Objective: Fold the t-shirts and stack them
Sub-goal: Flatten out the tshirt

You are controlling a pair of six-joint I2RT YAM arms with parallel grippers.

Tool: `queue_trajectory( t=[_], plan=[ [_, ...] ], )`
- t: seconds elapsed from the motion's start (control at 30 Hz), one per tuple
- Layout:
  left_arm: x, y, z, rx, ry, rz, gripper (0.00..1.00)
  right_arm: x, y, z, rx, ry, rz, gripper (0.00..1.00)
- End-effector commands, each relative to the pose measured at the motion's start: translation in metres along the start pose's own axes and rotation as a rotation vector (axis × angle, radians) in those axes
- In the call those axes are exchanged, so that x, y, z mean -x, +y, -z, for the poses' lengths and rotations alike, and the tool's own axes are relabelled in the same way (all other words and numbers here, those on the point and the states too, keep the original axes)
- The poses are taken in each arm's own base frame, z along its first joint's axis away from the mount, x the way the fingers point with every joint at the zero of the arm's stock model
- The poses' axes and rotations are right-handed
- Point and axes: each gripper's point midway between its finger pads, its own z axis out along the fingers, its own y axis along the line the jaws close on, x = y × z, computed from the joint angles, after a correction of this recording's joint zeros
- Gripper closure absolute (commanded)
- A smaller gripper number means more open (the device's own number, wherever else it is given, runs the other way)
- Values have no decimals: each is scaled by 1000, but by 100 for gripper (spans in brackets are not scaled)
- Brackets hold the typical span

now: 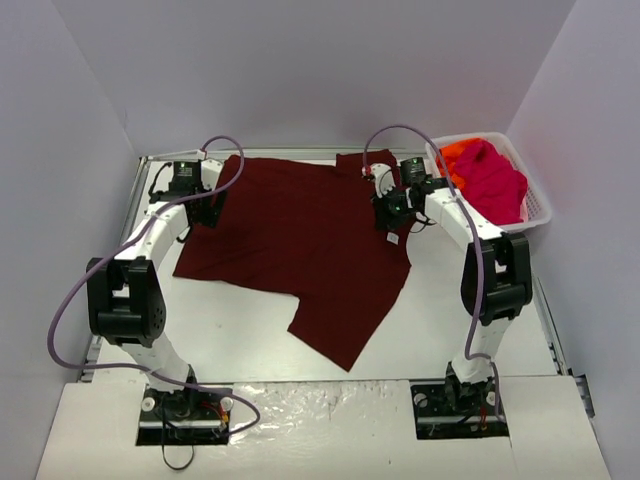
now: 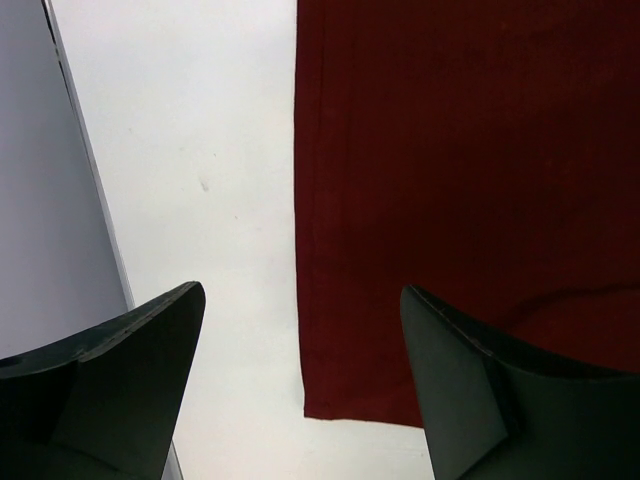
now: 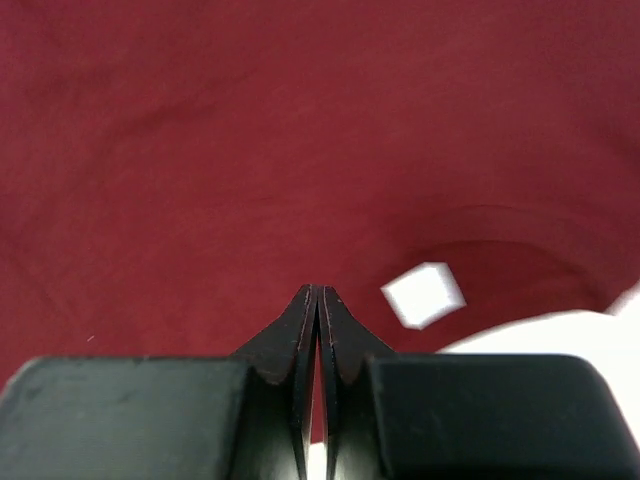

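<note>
The dark maroon t-shirt [image 1: 300, 240] lies spread flat across the middle of the table. Its small white neck label [image 3: 423, 294] shows beside the collar. My right gripper [image 1: 388, 215] sits at the shirt's right edge near the collar. In the right wrist view this gripper [image 3: 317, 290] is shut, its tips pinched together above the maroon cloth [image 3: 250, 150]. My left gripper [image 1: 205, 205] hovers at the shirt's far left corner. In the left wrist view it [image 2: 300, 290] stands open over that corner of the shirt [image 2: 450, 150], with nothing between its fingers. Pink [image 1: 495, 180] and orange [image 1: 455, 155] t-shirts lie heaped in the basket.
A white lattice basket [image 1: 540, 210] stands at the back right against the wall. The table's left rail [image 2: 90, 180] runs close beside my left gripper. White walls enclose the table on three sides.
</note>
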Motion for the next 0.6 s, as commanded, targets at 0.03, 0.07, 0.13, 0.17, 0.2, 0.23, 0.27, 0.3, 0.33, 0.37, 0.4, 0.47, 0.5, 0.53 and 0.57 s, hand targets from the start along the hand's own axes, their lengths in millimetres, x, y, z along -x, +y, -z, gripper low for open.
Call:
queue_trajectory(
  t=[0.03,0.07,0.13,0.17,0.2,0.23,0.27,0.3,0.33,0.37,0.4,0.47,0.5,0.53,0.57],
  plan=[
    [9,9,23,19,-61,37,22,-43,29,-20,81,134,3,100],
    [5,7,23,16,-53,36,22,-47,29,-22,84,145,-3,100],
    [2,6,26,11,-55,38,22,-64,30,-29,84,190,-21,100],
    [2,5,27,8,-58,42,22,-69,29,-31,81,206,-22,100],
    [1,5,28,6,-57,44,22,-75,29,-32,77,221,-25,100],
    [1,3,30,-2,-58,44,22,-84,28,-33,74,242,-29,100],
    [1,3,31,-3,-58,44,22,-88,28,-34,72,252,-32,100],
    [0,2,31,-6,-54,45,22,-92,28,-34,70,260,-35,100],
    [0,3,34,-4,-60,44,22,-95,29,-34,72,268,-37,100],
    [0,4,36,-1,-62,44,22,-103,29,-33,66,285,-40,100],
    [-2,4,36,0,-60,43,22,-106,28,-31,62,289,-44,100],
    [-3,3,40,-3,-68,41,22,-117,26,-29,50,313,-47,100],
    [-4,3,43,-5,-73,41,22,-121,22,-26,44,317,-57,100],
    [-5,2,45,-7,-74,42,22,-124,20,-24,38,319,-63,100],
    [-6,1,46,-10,-78,42,22,-129,19,-21,32,326,-64,100]
  ],
)
